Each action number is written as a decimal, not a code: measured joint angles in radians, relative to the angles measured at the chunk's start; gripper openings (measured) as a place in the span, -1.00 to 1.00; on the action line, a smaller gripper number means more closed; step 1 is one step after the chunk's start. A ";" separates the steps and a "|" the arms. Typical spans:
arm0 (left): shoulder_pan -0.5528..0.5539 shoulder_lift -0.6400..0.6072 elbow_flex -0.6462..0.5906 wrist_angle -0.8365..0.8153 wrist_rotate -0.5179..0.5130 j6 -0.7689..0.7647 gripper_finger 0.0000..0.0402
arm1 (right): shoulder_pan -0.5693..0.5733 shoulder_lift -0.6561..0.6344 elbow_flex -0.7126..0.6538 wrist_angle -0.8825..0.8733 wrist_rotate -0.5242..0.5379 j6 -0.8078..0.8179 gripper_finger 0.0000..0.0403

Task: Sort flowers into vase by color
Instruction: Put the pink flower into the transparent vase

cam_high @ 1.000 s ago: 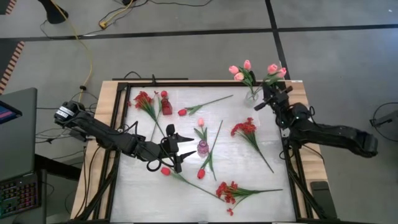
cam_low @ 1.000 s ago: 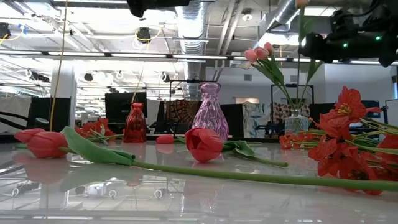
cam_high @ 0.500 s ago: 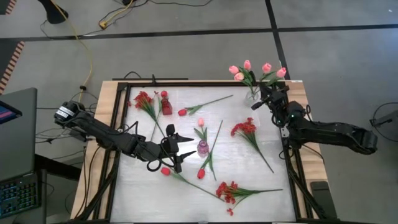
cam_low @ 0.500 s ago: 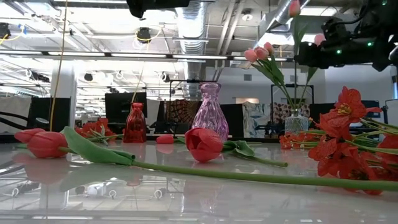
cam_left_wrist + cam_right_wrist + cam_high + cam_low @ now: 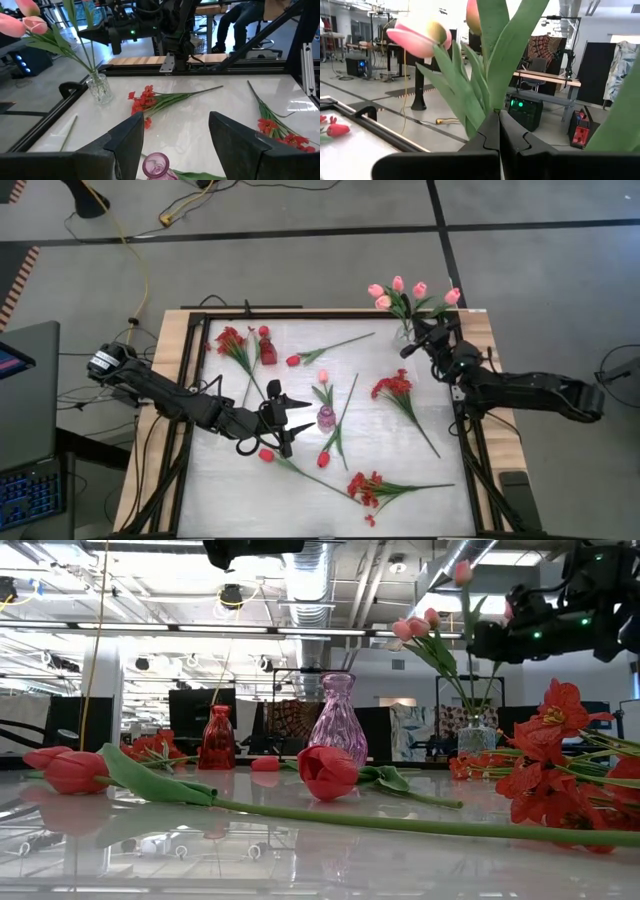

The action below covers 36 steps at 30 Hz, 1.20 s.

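Note:
Pink tulips (image 5: 385,298) stand in a clear glass vase (image 5: 405,331) at the table's far right corner. My right gripper (image 5: 418,340) hovers beside that vase, shut on another pink tulip whose head (image 5: 420,288) is up among them. My left gripper (image 5: 298,418) hangs open above the table, just left of a small pink vase (image 5: 326,418); that vase shows between its fingers in the left wrist view (image 5: 157,167). A red vase (image 5: 267,352) stands at the far left. Red tulips (image 5: 323,459) and red bunches (image 5: 393,386) lie flat on the table. My right gripper pinches the pink tulip's green stem and leaves (image 5: 492,95) between its two shut fingers, below the blossom. The tulip is lifted clear and stands roughly upright, its head (image 5: 462,572) above the gripper (image 5: 490,640) and over the clear vase (image 5: 477,730).
More red flowers lie about: a bunch by the red vase (image 5: 232,342), a tulip with a long stem (image 5: 300,359), a bunch near the near edge (image 5: 368,488). A black frame rail (image 5: 470,430) borders the table. A seated person's legs (image 5: 240,20) show beyond the table.
My right gripper has moved toward the table's left, closer to the clear vase, and lower. The held pink tulip has come with it; its head now sits nearer the other pink tulips. My left arm has kept still.

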 joint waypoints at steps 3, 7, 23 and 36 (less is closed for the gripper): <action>0.000 0.000 0.000 -0.001 0.000 0.000 0.05 | 0.000 0.007 0.000 -0.010 0.001 0.001 -0.90; 0.000 0.000 0.000 -0.004 0.000 0.000 0.05 | 0.000 0.007 0.000 -0.027 0.001 0.000 -0.90; 0.000 0.000 0.000 -0.006 0.002 0.000 0.05 | 0.004 0.006 0.000 -0.117 0.060 -0.028 -0.90; 0.000 0.000 0.000 -0.006 0.003 -0.005 0.06 | 0.004 0.006 0.000 -0.230 0.058 0.035 -0.90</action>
